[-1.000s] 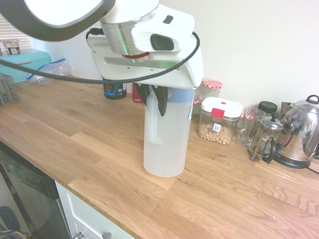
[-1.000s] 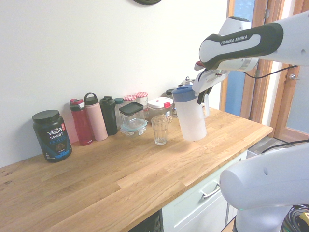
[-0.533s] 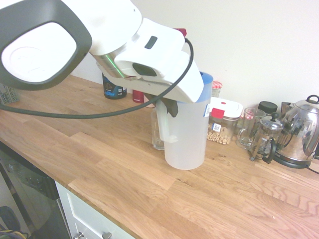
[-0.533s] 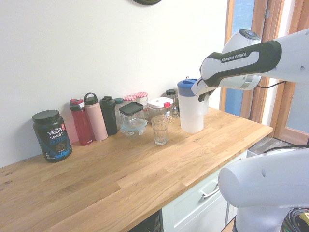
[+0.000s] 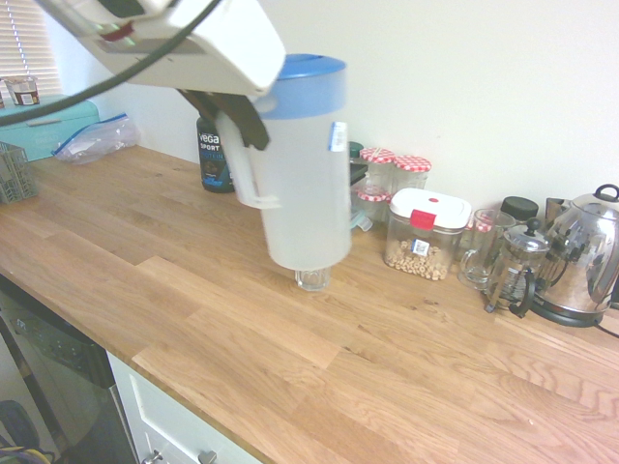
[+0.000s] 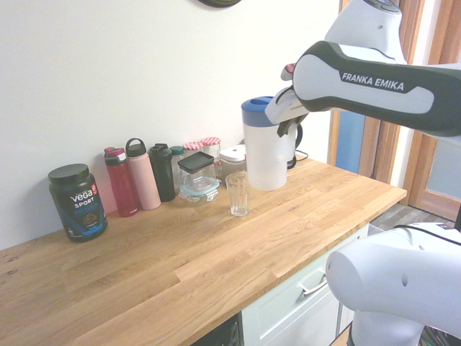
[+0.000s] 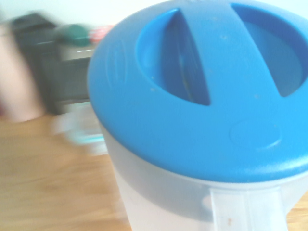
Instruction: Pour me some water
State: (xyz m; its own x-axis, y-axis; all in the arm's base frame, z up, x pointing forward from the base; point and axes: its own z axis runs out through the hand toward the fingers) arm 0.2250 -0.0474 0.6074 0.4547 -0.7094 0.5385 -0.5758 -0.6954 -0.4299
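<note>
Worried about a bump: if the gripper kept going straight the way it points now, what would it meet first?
The gripper is shut on the pitcher, angled down toward the row of jars by the wall. The pitcher would probably meet those first, though depth is unclear.

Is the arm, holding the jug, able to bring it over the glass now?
Probably yes: the gripper holds the jug clear above the counter, near the glass, with nothing between them.
</note>
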